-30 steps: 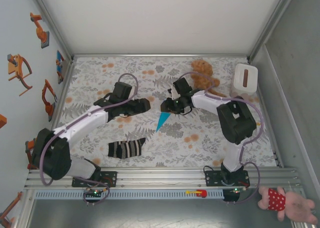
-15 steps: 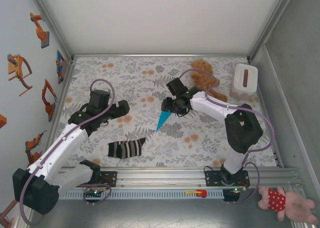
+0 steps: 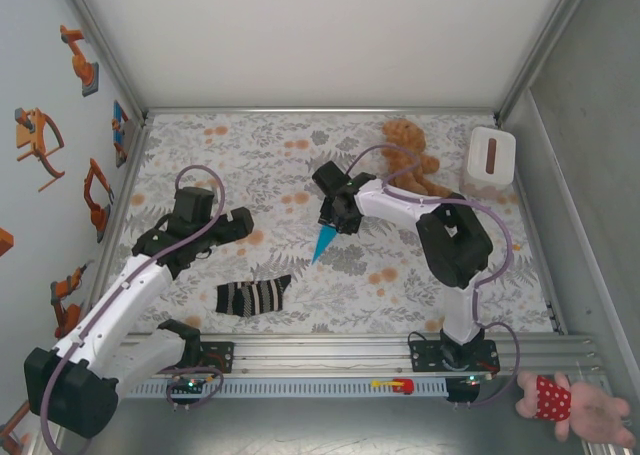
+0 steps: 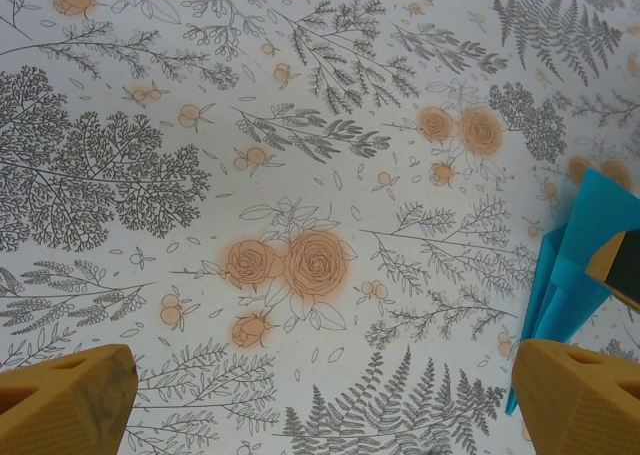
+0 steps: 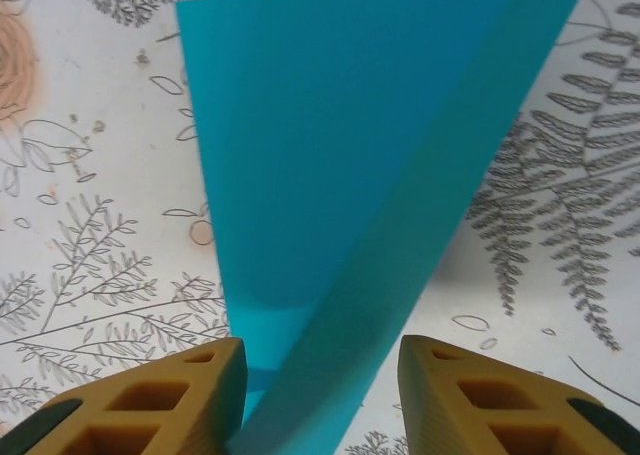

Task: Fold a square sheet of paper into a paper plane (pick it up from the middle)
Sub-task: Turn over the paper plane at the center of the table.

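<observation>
Floral tablecloth (image 3: 250,145) carries the paper plane (image 3: 323,242) at its centre; the right gripper (image 5: 320,370) has its fingers apart astride the raised fold, probably to pinch it, while the left gripper (image 4: 325,400) gapes wide nearby, out of the way

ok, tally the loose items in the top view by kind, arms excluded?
soft toys: 2 (brown teddy bear, pink plush toy in red spotted dress)
turquoise-blue folded paper plane: 1
black-and-white striped sock: 1
white box with brown slot: 1
total: 5
</observation>
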`<state>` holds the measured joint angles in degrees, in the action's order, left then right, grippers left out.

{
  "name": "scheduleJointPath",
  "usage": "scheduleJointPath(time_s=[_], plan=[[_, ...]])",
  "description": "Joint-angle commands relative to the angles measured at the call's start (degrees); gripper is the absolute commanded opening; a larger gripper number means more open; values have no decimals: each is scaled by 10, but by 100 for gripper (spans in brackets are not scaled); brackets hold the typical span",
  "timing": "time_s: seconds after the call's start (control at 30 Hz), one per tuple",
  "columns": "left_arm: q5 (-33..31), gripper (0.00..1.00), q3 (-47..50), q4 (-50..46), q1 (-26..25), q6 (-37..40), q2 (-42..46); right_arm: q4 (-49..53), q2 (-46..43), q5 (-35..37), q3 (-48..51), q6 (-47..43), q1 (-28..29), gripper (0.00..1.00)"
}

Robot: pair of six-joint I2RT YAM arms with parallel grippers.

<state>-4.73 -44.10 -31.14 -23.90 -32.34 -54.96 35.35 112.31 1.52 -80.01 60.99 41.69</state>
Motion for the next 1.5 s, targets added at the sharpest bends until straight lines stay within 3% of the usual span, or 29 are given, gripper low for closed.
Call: scheduleJointPath(time_s=[0.0, 0.3, 0.37, 0.43, 0.63, 0.93, 1.17, 1.33, 1.47], plan=[[1, 96, 9, -3, 3, 12, 8, 30, -8, 40, -7, 34, 8, 38], [4, 96, 3, -9, 3, 11, -7, 31, -19, 65, 2, 46, 10, 21], [8, 96, 4, -6, 3, 9, -10, 34, -24, 75, 2, 44, 10, 15], [19, 96, 4, -1, 3, 6, -15, 36, -29, 85, 3, 41, 11, 0], [47, 96, 4, 14, 7, -14, -34, -3, -55, 84, 2, -19, 10, 0], [126, 96, 50, 108, 46, -99, -59, -220, -87, -105, 24, -177, 8, 0], [154, 96, 60, 159, 47, -125, -81, -347, -55, -231, 68, -173, -9, 0], [182, 98, 71, 206, 47, -135, -105, -421, -29, -279, 117, -152, -28, 0], [216, 99, 88, 254, 45, -142, -119, -424, -12, -290, 134, -147, -35, 0]])
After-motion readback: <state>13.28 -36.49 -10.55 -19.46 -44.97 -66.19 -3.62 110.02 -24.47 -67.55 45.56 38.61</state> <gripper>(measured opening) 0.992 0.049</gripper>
